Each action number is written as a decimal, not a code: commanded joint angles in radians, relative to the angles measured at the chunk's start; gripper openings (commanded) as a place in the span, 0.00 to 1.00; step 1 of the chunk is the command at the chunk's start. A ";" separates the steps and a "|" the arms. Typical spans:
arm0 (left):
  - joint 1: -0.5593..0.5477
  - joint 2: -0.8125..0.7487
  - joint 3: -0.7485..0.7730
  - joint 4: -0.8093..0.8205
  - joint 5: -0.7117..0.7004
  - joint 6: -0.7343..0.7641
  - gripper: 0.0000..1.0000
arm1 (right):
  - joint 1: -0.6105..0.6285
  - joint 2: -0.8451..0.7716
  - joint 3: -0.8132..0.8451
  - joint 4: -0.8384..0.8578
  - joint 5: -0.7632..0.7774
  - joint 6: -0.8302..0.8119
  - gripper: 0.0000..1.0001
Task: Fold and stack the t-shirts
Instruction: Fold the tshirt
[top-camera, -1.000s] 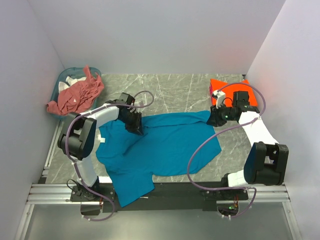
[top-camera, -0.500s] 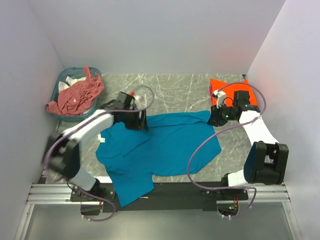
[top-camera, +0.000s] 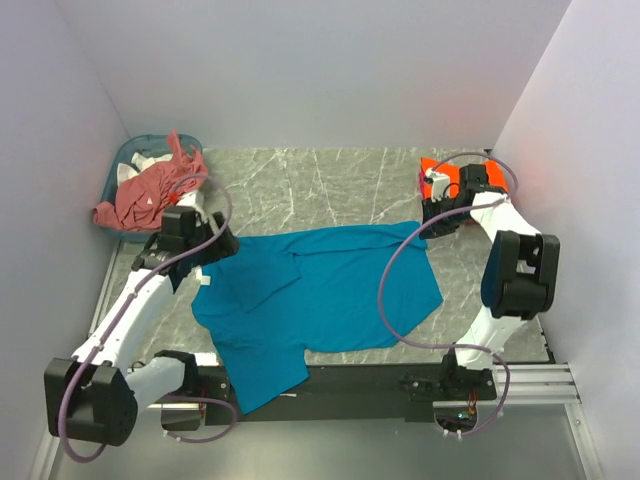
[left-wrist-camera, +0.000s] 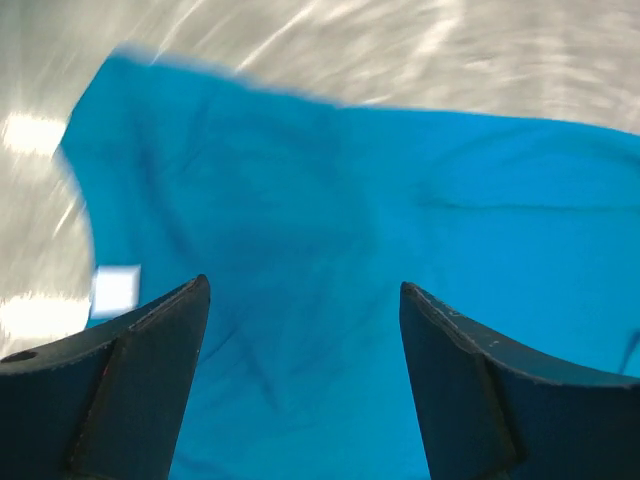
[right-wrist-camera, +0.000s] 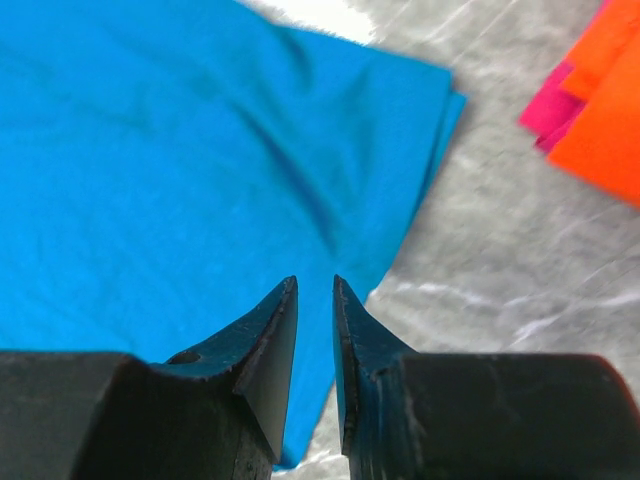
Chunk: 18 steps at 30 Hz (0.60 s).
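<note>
Folding of the teal-blue t-shirt (top-camera: 330, 290) appears to be at its early stage: the shirt lies spread across the middle of the marble-patterned table (top-camera: 340, 185), one flap near its left shoulder already turned in over the body, while a lower corner hangs over the table's near edge. The left gripper (left-wrist-camera: 302, 290) hovers above that shoulder with its jaws wide apart and nothing between them. The right gripper (right-wrist-camera: 314, 285), jaws only a slit apart and empty, sits past the shirt's far right corner, close to the orange t-shirt (top-camera: 432, 168) lying folded at the table's far right. The salmon-pink t-shirt (top-camera: 150, 190) is heaped over the teal plastic basket (top-camera: 122, 160) at far left. The next move likely calls for lowering the left gripper and gripping the shirt's far left corner.
</note>
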 joint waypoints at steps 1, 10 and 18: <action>0.075 -0.030 -0.039 0.047 0.026 -0.125 0.81 | -0.006 0.039 0.075 0.014 0.027 0.041 0.28; 0.262 0.236 -0.058 0.284 0.092 -0.378 0.74 | -0.006 0.053 0.049 0.060 -0.026 0.066 0.29; 0.270 0.467 0.053 0.366 0.068 -0.409 0.59 | -0.007 0.052 0.040 0.092 -0.031 0.078 0.29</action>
